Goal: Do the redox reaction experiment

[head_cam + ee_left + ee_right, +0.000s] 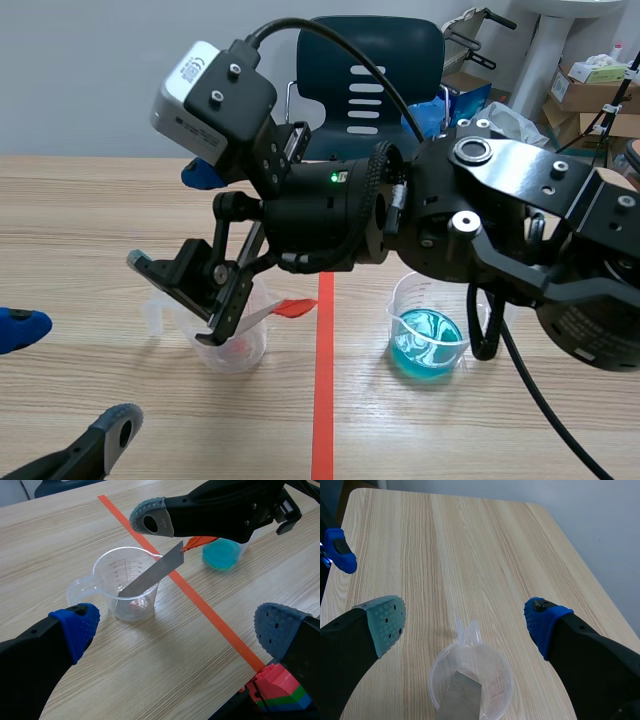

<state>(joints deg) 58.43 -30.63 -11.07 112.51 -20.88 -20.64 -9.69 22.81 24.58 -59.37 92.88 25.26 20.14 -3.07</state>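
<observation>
In the scene view the right gripper (185, 300) covers the rim of the clear beaker (238, 352) and part of the metal strip (150, 574) in it. Its arm hides the far rim of the blue beaker (428, 340). The left gripper (65, 380) is cut off at the edge there. From the left wrist, the strip's top end meets a small red piece (197, 542) half under the right gripper; what it is cannot be told. Coloured blocks (277, 690) run off the edge. The right wrist view cuts off the clear beaker and the strip.
</observation>
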